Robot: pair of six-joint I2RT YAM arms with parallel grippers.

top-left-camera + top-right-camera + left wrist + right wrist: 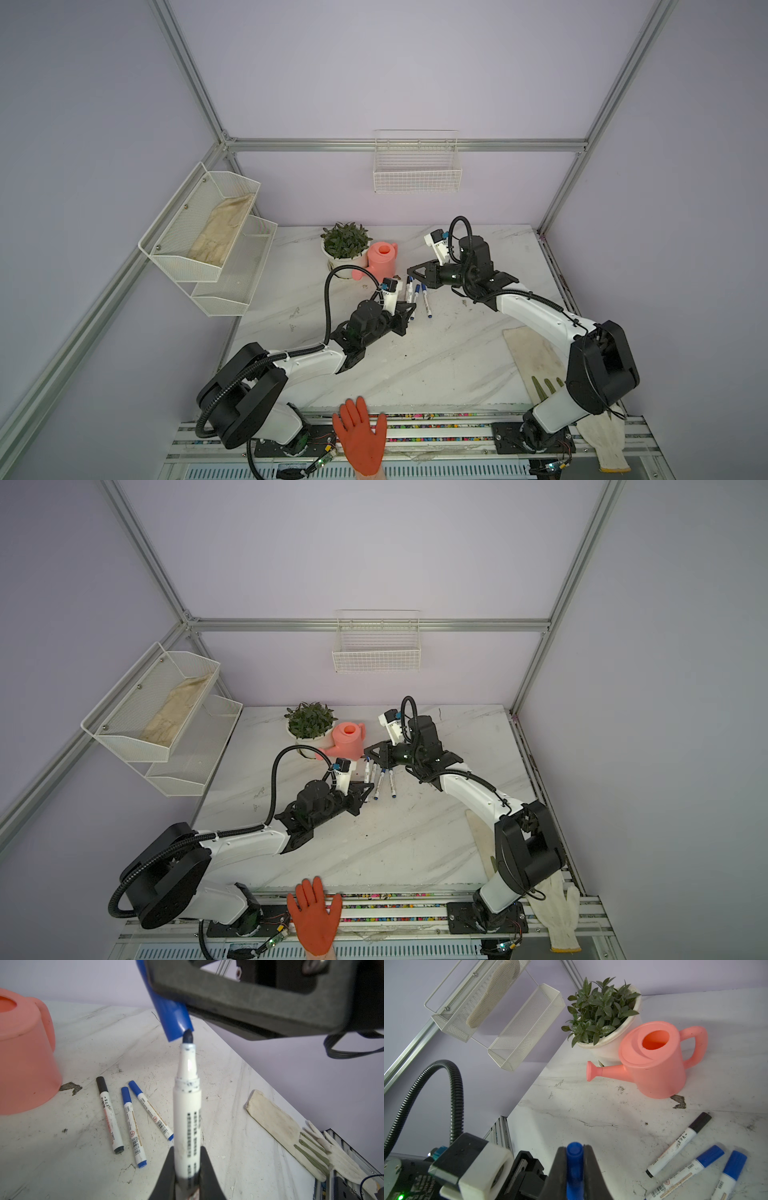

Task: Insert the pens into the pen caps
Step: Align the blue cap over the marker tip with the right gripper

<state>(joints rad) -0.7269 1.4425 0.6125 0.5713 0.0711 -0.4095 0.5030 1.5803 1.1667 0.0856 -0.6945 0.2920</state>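
Jaws of the left pincer [187, 1150] are clamped on an uncapped pen [187, 1105]; its dark tip seems to touch the mouth of the blue cap [173, 1016] pinched in the closed right pincer [574, 1148]. Three capped pens [133, 1124] lie on the table [72, 1043] beneath.

On the table [415, 365], the potted plant [345, 245] stands at the back, with the watering can [384, 259] just beside it on the right. Three capped pens [133, 1128] lie side by side in front of the can. Above them, the left gripper [187, 1153] holds an uncapped pen [187, 1109], its tip at the mouth of the cap [172, 1016] in the right gripper [575, 1149]. A glove [536, 357] lies on the table's near right.
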